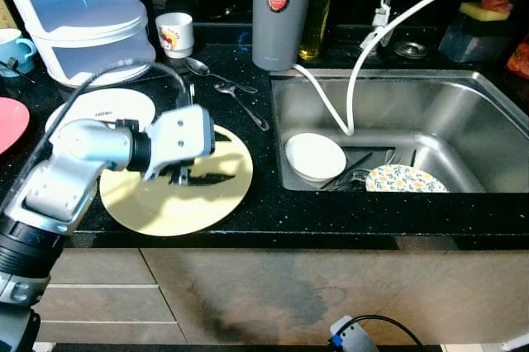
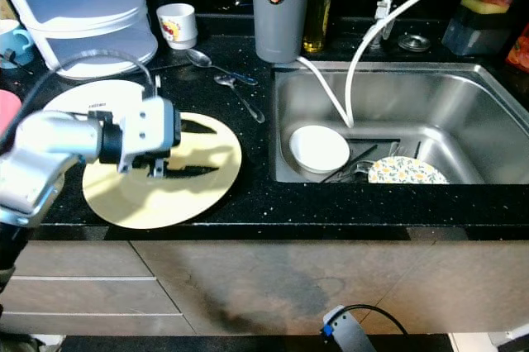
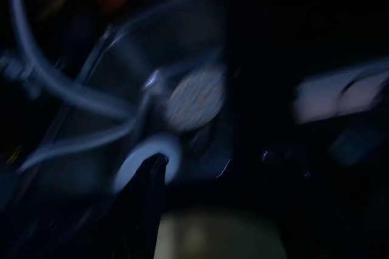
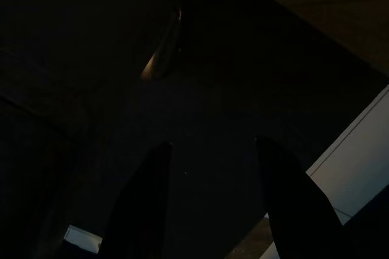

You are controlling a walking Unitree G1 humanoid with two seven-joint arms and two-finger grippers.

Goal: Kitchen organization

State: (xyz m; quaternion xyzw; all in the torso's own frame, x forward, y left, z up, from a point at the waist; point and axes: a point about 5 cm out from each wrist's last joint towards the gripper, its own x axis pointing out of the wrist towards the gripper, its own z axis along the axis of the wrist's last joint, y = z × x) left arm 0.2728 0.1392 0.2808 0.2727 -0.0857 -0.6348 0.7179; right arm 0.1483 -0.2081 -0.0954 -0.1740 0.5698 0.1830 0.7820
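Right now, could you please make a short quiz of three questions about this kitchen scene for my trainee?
1. True or false: the left gripper is above the yellow plate.
2. What lies in the sink? A) white bowl and floral plate B) the two spoons C) a mug
3. Fill in: the white hose hangs down into the ____.

Key: 1 true; 2 A; 3 sink.

Left arm reaches forward, bent; right pincer [image 4: 213, 198] hangs parted.

Home kitchen, steel sink [image 1: 463, 121], black countertop [image 1: 273, 220], dirty plates [image 1: 315, 156]
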